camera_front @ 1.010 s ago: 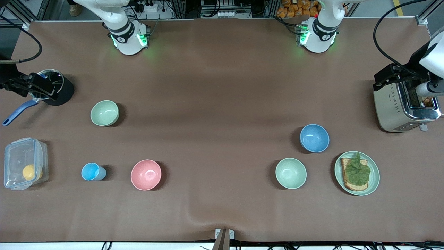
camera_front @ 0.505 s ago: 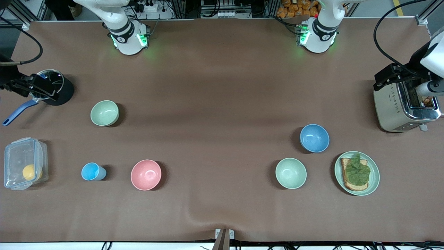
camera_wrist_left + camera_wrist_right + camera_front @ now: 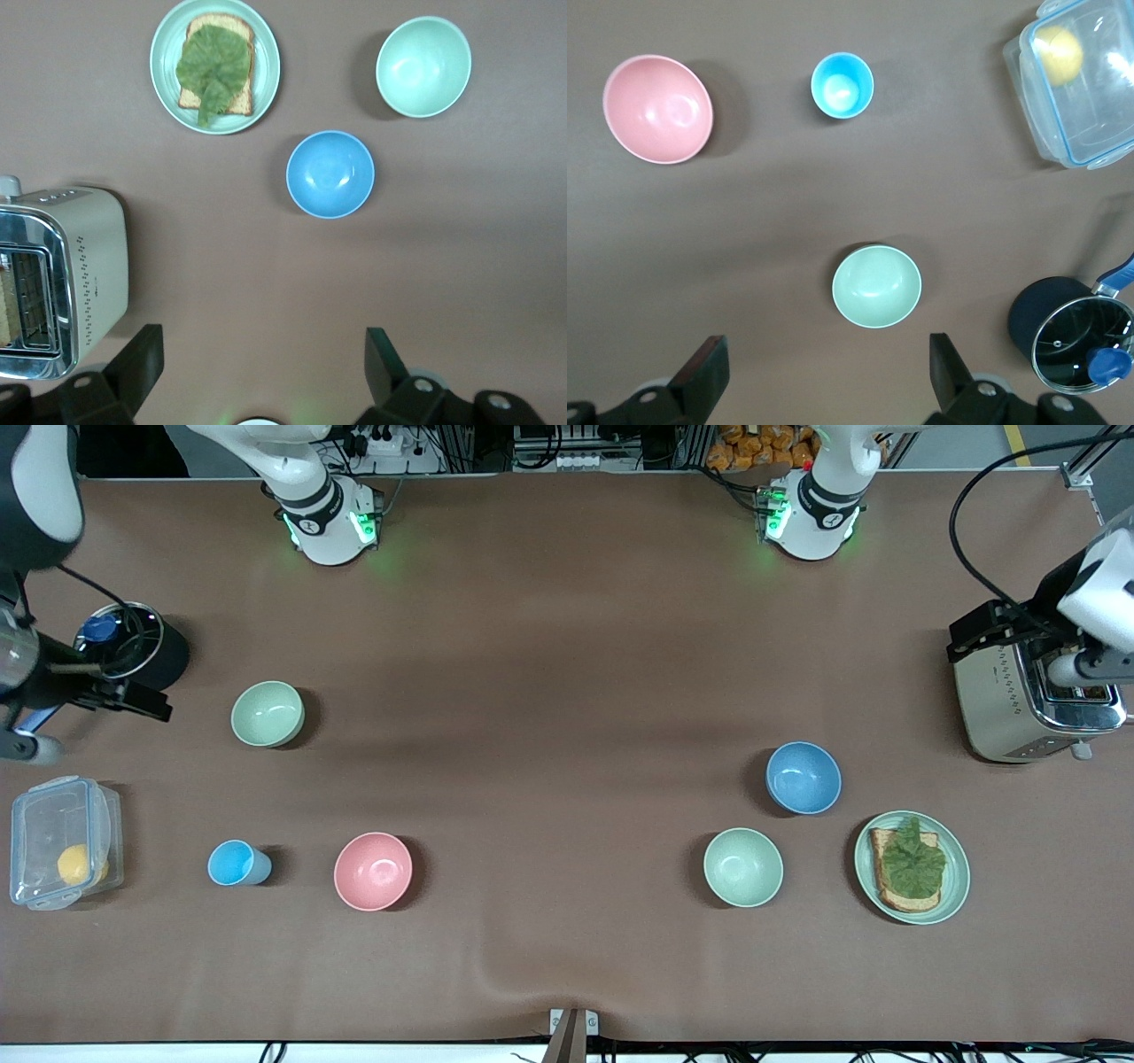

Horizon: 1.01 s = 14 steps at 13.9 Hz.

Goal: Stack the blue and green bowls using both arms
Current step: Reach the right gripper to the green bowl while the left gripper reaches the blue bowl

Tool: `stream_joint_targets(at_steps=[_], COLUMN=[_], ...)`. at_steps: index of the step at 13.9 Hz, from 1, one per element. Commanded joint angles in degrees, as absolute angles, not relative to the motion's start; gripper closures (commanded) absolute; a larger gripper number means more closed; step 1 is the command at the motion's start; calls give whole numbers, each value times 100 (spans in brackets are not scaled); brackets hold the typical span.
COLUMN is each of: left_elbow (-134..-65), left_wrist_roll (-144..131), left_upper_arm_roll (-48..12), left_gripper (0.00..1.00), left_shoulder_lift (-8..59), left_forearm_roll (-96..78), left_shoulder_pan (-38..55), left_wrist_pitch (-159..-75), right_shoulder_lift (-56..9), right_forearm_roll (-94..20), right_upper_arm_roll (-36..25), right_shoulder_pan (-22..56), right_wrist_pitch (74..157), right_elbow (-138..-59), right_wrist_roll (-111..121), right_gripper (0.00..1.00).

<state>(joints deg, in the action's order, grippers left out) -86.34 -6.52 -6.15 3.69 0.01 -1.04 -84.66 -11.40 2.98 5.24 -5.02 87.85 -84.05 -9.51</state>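
Blue bowl [image 3: 803, 778] & green bowl [image 3: 267, 713] upright, mouths up.

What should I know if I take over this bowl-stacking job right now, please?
Left claw: open, empty, in the air beside the toaster.
Right claw: open, empty, in the air beside the pot.
Blue bowl: on the table toward the left arm's end.
Green bowl: toward the right arm's end, near the pot; not the mintier bowl.
Done: nothing, the bowls are apart.
Left: grasp both and stack them.
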Motion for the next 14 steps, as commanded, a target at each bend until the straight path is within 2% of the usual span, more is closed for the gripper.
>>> stream_joint_targets(at_steps=[1,3,6,12,14], left_elbow=[-8622,-8613,-8596,-8604,-8666], left_wrist_roll=[-633,-624,-572,-554,-589], left_upper_arm_roll=[-650,-650,-650,-650,-650], left_gripper=[0,0,0,0,0], left_shoulder_lift=[763,1175,1870,2899,3224], left_forearm_roll=[88,97,97,106,105], left_shoulder_pan=[-123,-123,-149,-123,-97], left_wrist_pitch=[-8402,-8559,-9042,-9694,-9721], right_shoulder_lift=[-1116,-1151,-1107,-800,-756], right_forearm_roll=[413,282,-350,-369,-823], right_upper_arm_roll=[563,571,571,589,571], right_shoulder_pan=[-615,-895,-1527,-1714,-1801], right_wrist_pitch=[8640,8533,9192,10747,11028], right_elbow=[-8367,-8681,-9420,-11072,-11528], right_wrist_roll=[-635,32,158,359,1130], right_gripper=[0,0,0,0,0])
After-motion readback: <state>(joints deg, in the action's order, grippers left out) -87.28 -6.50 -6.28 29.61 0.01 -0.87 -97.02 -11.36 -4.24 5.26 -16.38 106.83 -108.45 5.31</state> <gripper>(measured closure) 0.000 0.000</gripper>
